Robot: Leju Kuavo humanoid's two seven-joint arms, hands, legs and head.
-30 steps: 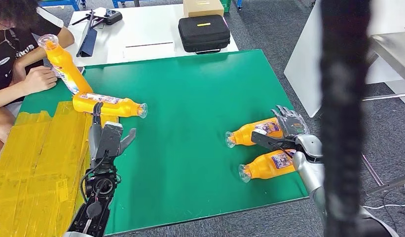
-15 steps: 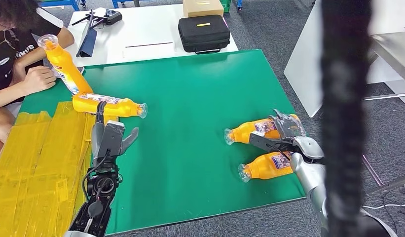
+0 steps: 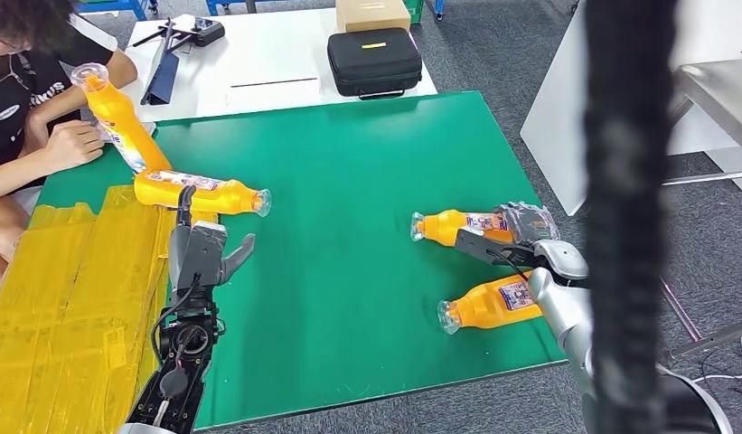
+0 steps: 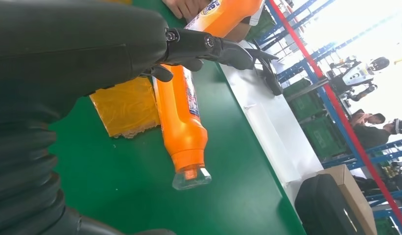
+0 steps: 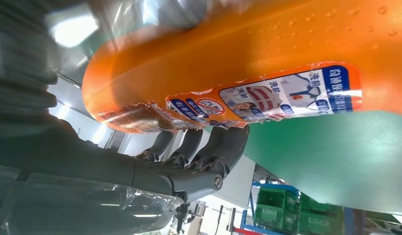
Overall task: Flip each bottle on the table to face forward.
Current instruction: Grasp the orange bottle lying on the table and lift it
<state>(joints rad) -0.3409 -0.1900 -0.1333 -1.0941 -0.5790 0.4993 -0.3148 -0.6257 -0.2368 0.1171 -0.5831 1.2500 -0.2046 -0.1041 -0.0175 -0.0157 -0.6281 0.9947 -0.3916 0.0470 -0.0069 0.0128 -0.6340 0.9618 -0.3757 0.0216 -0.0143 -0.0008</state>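
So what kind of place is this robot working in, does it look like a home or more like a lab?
Most likely a warehouse-style robot test lab, not a home. Blue and red storage racking holds green crates, another robot stands in the background, and the green table sits on grey industrial carpet.

- In the right wrist view, Chinese characters, among them "洗前", are read in white on the blue and orange label (image 5: 267,98) of the orange bottle (image 5: 248,54), beside a round red prohibition sign.
- At ten o'clock in the head view, white lettering is seen on the person's black shirt (image 3: 19,95), too small to be read.
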